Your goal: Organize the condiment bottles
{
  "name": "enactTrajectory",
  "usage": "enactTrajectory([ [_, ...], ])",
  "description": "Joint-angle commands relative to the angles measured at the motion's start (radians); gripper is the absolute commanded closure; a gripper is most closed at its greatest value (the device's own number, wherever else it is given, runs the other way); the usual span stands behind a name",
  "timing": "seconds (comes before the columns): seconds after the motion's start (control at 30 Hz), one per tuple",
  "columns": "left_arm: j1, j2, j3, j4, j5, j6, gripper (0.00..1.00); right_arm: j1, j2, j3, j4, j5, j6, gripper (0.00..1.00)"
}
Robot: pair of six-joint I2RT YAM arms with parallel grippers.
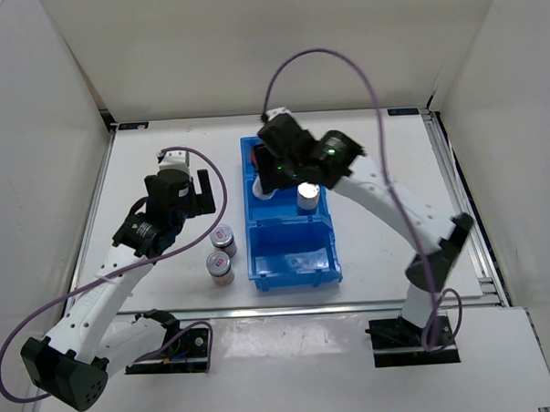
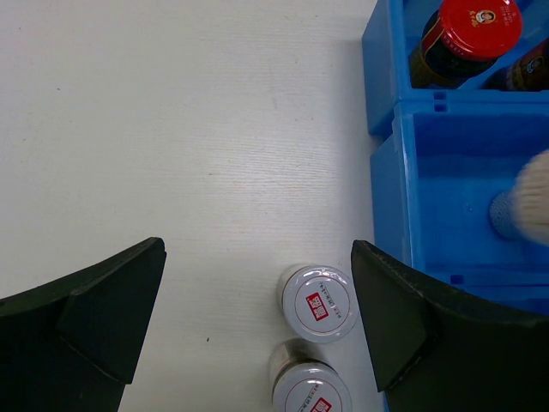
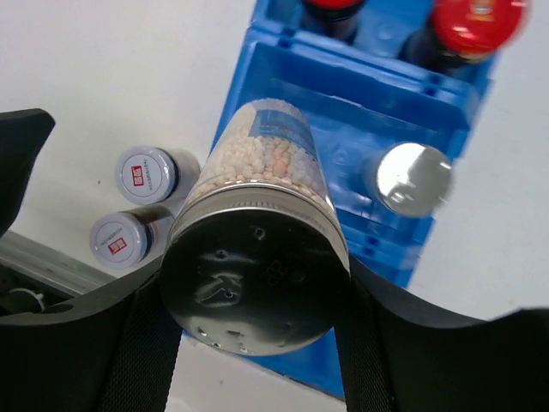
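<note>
1. Surface [image 1: 392, 164]: white, and carries every item listed below.
2. Blue bin [image 1: 295, 280]: three compartments in a row, set at the middle of the surface. Judged by its contents, the sorting is about halfway done. Three bottles stand inside, one is being delivered, and two are outside.
3. Right claw [image 3: 256, 279]: closed on the cap end of a blue-white bottle [image 3: 262, 163], held over the left part of the middle compartment. Whether the bottle's base touches the bin floor cannot be told.
4. Left claw [image 2: 257, 257]: jaws spread wide and holding nothing. It hovers above the bare surface, left of the bin.
5. Dark brown bottles [image 2: 467, 30] [image 3: 330, 4]: both red-capped and upright in the far compartment. This pair looks finished.
6. Held blue-white bottle, appearance: a clear round body packed with pale round granules, with a blue band towards its far end. The plain silver cap is slightly dimpled and faces the wrist camera.
7. Silver-capped bottle [image 1: 308, 197]: upright at the right side of the middle compartment, apparently the partner of the held one.
8. Grey-topped bottles [image 1: 223, 237] [image 1: 220, 266]: short, each with a red mark on its lid. They stand upright close together on the surface just left of the bin, near its front compartment, which shows no bottle. They are judged the last pair to be placed.
</note>
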Motion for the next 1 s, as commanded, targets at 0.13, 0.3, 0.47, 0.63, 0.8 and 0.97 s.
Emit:
enactTrajectory([
  [0.13,0.002,-0.023,0.020,-0.001,-0.018,-0.002,0.00,-0.031,0.203,0.067,0.055,-0.094,-0.041,0.98],
  [0.3,0.002,-0.014,0.020,-0.001,-0.018,-0.002,0.00,-0.052,0.307,0.055,0.064,-0.106,-0.041,0.98],
  [0.47,0.002,-0.005,0.020,-0.001,-0.009,-0.002,0.00,-0.062,0.383,0.055,0.073,-0.134,-0.041,0.64],
  [0.63,0.002,0.031,0.020,-0.001,0.022,-0.002,0.00,-0.091,0.406,0.045,0.073,-0.160,-0.032,0.19],
  [0.8,0.002,0.045,0.031,-0.020,0.008,-0.025,0.00,-0.091,0.357,0.132,0.021,-0.119,-0.023,0.00],
  [0.97,0.002,0.032,0.020,-0.049,0.154,-0.102,0.00,-0.091,0.092,0.112,-0.011,-0.016,-0.012,0.00],
])
